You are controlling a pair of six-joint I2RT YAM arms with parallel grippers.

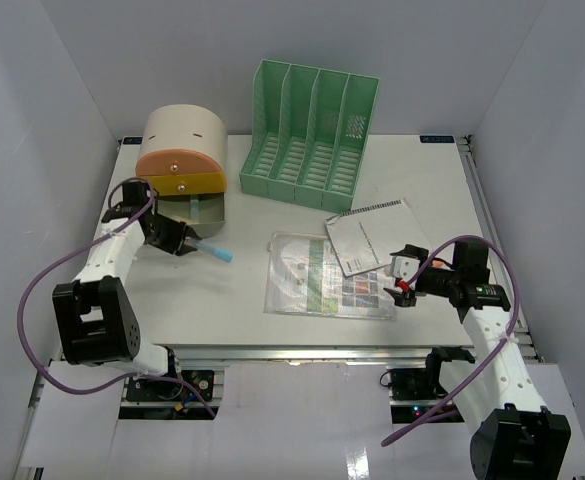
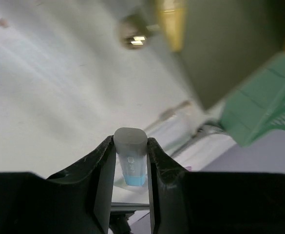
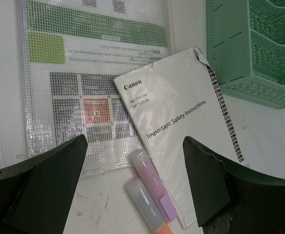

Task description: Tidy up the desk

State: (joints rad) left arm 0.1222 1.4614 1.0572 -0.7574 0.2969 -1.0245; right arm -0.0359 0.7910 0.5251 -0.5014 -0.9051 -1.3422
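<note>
Since loose items lie scattered over the white tabletop (image 1: 422, 170), which runs from the arm bases to the far wall, I'd call this early in the job. Nearest: right gripper (image 3: 135, 139) hangs with jaws wide apart and empty over a pink highlighter (image 3: 152, 185) and an orange highlighter (image 3: 144, 202). They lie side by side, the pink one right against the edge of a Canon safety booklet (image 3: 181, 126), and neither is picked up yet. The booklet overlaps the far right corner of a mesh document pouch (image 3: 84, 73) mid-table, and both lie flat and unfiled. Further back on the left, left gripper (image 2: 130, 146) is clamped on a grey-and-blue marker (image 2: 131, 168), a finger on each side of the barrel. It sits just in front of the open drawer (image 1: 197, 208) of the cream-and-orange drawer box (image 1: 182, 150). My read: marker into that drawer, then highlighters, then papers into the green file rack (image 1: 312, 130) at the far edge, where nothing visible is filed. That's a guess, not fact. The marker is off the surface. The drawer's inside is in view and looks mostly empty. The left wrist view is blurred beyond the fingers. The orange highlighter is cut off at the bottom of the right wrist view.
</note>
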